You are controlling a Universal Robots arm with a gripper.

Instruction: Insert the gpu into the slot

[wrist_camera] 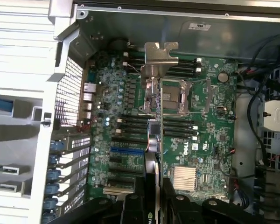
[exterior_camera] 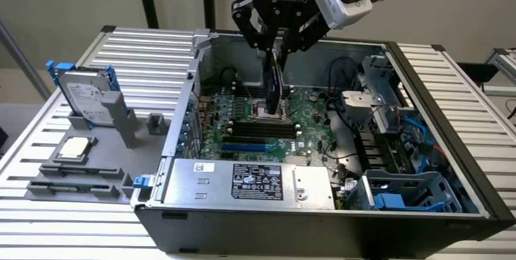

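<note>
Gpu [exterior_camera: 274, 87], seen from the exterior view, hangs on edge from my gripper [exterior_camera: 276, 51], which is clamped on its upper edge over the green motherboard [exterior_camera: 310, 121] in the open case [exterior_camera: 322, 224]. The blue slot [exterior_camera: 244, 148] lies apart, toward that view's left.

In the wrist view, my fingers [wrist_camera: 130, 207] pinch the gpu [wrist_camera: 159, 56]. Its silver bracket is at the far end over the CPU socket [wrist_camera: 175, 98], with the slot [wrist_camera: 127, 150] beside the card, not under it.

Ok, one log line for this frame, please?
hand: shut on thin black card with silver bracket | card: over green motherboard, not in slot | long bright-blue plastic slot: empty, apart from card
</note>
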